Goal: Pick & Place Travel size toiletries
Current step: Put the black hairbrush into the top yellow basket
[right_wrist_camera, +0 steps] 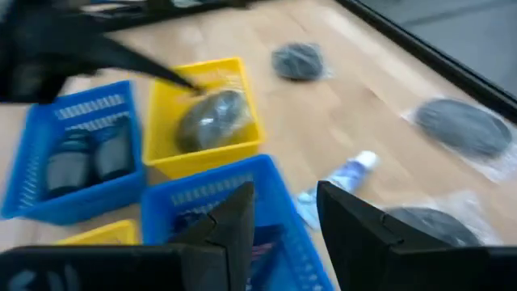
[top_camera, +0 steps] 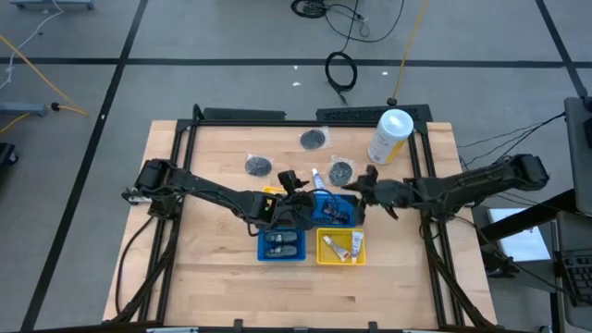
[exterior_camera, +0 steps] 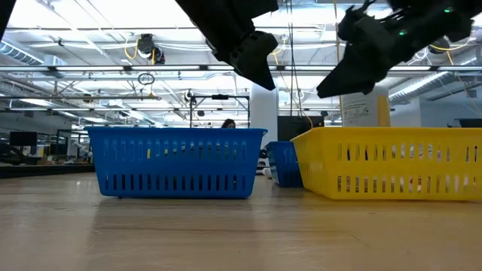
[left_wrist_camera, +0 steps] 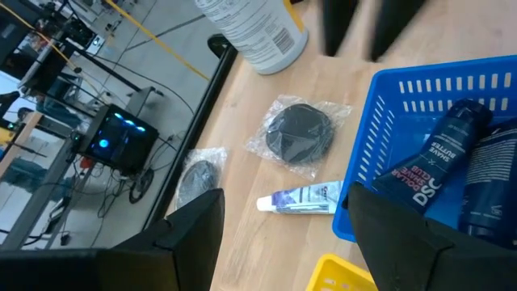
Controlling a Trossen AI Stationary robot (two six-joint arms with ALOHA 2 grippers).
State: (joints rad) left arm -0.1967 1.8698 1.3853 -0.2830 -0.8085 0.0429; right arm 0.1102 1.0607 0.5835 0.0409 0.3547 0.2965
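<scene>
The left gripper (top_camera: 294,181) hangs with its fingers spread and nothing between them, over the far edge of the middle blue tray (top_camera: 335,211), which already holds dark shave-butter bottles (left_wrist_camera: 440,166). The right gripper (top_camera: 363,185) hovers just to the right of it, near the tray's far right corner, its jaws parted a little and empty. The toiletries not yet sorted lie on the wooden table (top_camera: 213,268) on the far side of the trays: a white tube with blue marks (left_wrist_camera: 300,199) just beside the blue tray's far wall, a round grey packet (left_wrist_camera: 298,134) in clear wrap close to the right gripper, a second packet (top_camera: 315,139) farther back and a third (top_camera: 257,166) off to the left. The tall white canister (top_camera: 390,136) stands at the far right. The nearer blue tray (top_camera: 281,246) holds two dark bottles, the near yellow tray (top_camera: 340,247) holds tubes, and a far yellow tray (right_wrist_camera: 208,117) carries a packet. The step in hand looks like a fresh pick, most likely the tube or the nearest packet. For the tube, the fingers should straddle its narrow width and come straight down, clear of the tray wall. The packet's slack wrap may slip, so pinching across the firm disc seems safer. With both arms so close together, only one should descend.
</scene>
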